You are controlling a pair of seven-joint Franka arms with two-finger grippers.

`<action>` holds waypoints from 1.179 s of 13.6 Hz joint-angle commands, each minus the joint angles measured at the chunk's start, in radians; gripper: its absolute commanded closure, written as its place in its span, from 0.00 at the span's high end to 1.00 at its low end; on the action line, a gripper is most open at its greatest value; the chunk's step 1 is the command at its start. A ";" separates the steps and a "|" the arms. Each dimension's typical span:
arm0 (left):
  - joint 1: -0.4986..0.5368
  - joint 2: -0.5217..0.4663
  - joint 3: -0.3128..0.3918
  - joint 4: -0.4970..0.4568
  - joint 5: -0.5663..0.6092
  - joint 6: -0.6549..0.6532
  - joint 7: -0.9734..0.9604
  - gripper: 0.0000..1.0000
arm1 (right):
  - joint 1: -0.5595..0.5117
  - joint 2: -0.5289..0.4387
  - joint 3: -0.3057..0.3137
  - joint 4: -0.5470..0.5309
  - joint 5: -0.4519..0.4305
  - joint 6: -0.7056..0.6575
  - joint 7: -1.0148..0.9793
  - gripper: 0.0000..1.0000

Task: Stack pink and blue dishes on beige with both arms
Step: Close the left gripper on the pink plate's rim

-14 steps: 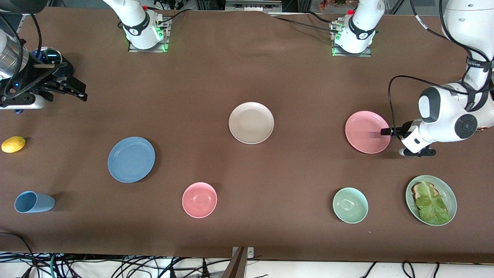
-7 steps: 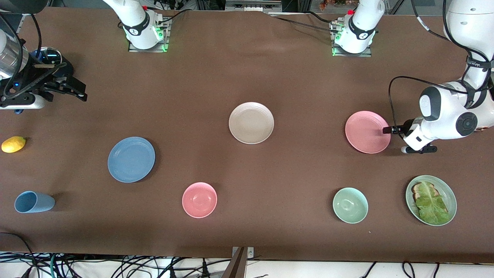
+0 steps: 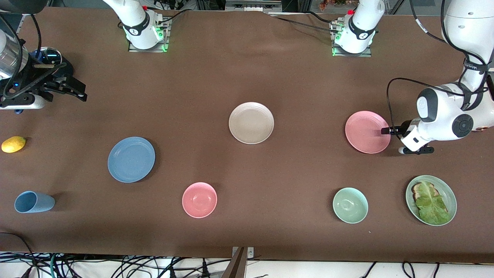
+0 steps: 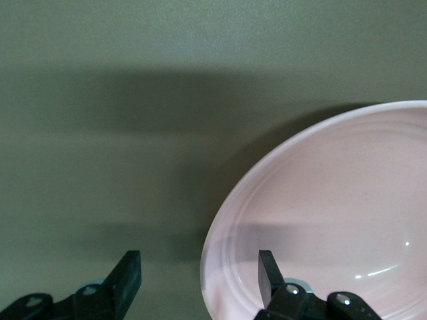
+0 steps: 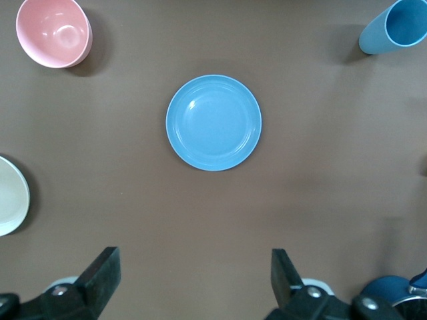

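Pink plate [image 3: 367, 132] lies flat on the tabletop [image 3: 247, 69] toward my left arm's end, and my left gripper [image 3: 387, 131] is down at its rim. In the left wrist view one finger [image 4: 267, 272] sits over the plate's inner edge while the other stands outside the rim above bare tabletop, so the jaws straddle the rim with a gap on either side; they are not clamped on the pink plate [image 4: 333, 220].

Beige plate [image 3: 251, 122] rests near the middle of the tabletop, well apart from the pink one. Blue plate [image 3: 131, 159] lies toward my right arm's end, nearer to the front camera than the beige plate. My right gripper [image 3: 67, 89] waits in the air over the tabletop at that end, jaws spread wide and holding nothing; the right wrist view looks down on the blue plate [image 5: 213, 122] between the two fingers.

A small pink bowl [image 3: 199, 200] and a green bowl [image 3: 350, 205] sit nearer to the front camera than the plates. Beside the green bowl, toward my left arm's end, a green plate [image 3: 449, 195] carries toast and lettuce [image 3: 431, 204]. A blue cup [image 3: 34, 202] stands upright and a lemon [image 3: 13, 144] sits at my right arm's end.
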 commanded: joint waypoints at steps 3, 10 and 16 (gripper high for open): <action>-0.012 0.015 -0.003 0.040 -0.029 0.000 0.020 0.06 | -0.010 -0.001 0.010 0.009 0.016 -0.002 0.001 1.00; -0.019 0.012 -0.010 0.044 -0.028 -0.008 0.064 0.00 | -0.010 -0.001 0.010 0.009 0.016 -0.002 0.001 1.00; -0.031 -0.006 -0.093 0.288 -0.029 -0.385 0.047 0.00 | -0.010 -0.001 0.010 0.009 0.018 0.000 0.001 1.00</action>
